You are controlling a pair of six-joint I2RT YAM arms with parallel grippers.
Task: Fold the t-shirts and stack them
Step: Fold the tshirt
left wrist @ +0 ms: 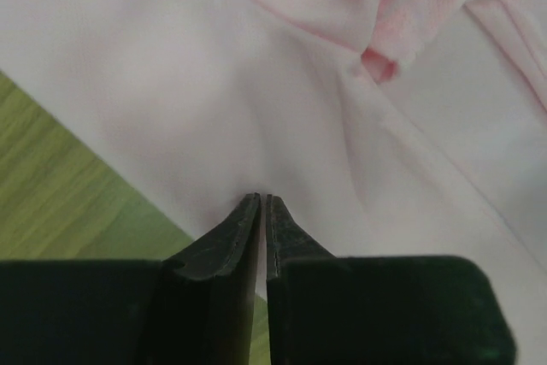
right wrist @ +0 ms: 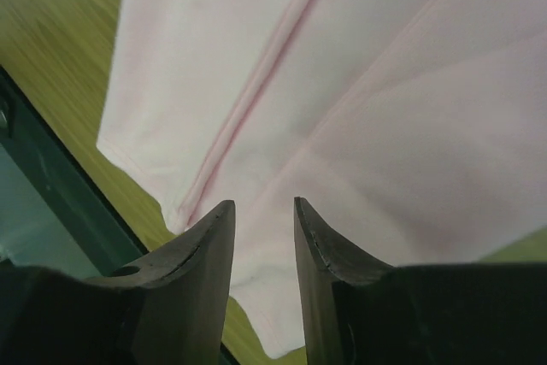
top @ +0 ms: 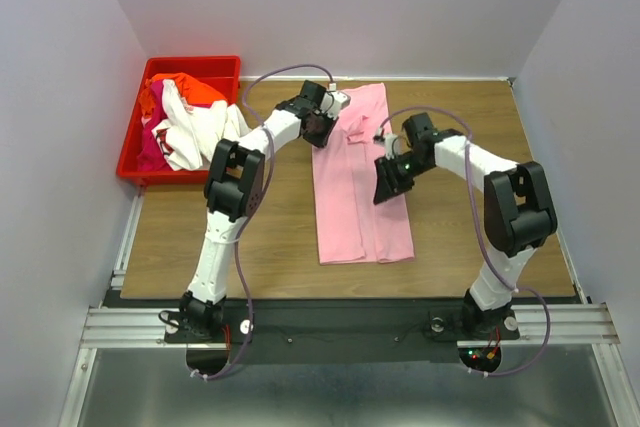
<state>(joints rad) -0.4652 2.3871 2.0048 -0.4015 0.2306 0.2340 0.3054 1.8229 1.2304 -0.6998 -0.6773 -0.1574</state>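
The light pink t-shirt (top: 355, 197) lies in a long narrow fold down the middle of the table. My left gripper (top: 322, 130) is at its upper left edge, near the sleeve. In the left wrist view the jaws (left wrist: 262, 198) are just opening over the pink cloth (left wrist: 256, 83), which lies smooth beneath the tips. My right gripper (top: 385, 187) hovers over the shirt's right edge. In the right wrist view it (right wrist: 263, 203) is open and empty above the pink cloth (right wrist: 385, 83). The white (top: 190, 132), orange-red (top: 190, 87) and magenta (top: 150, 152) t-shirts lie crumpled in the bin.
The red plastic bin (top: 130, 147) stands at the back left corner of the wooden table (top: 242, 241). White walls close in the table on the left, back and right. A metal rail (top: 340, 322) runs along the near edge.
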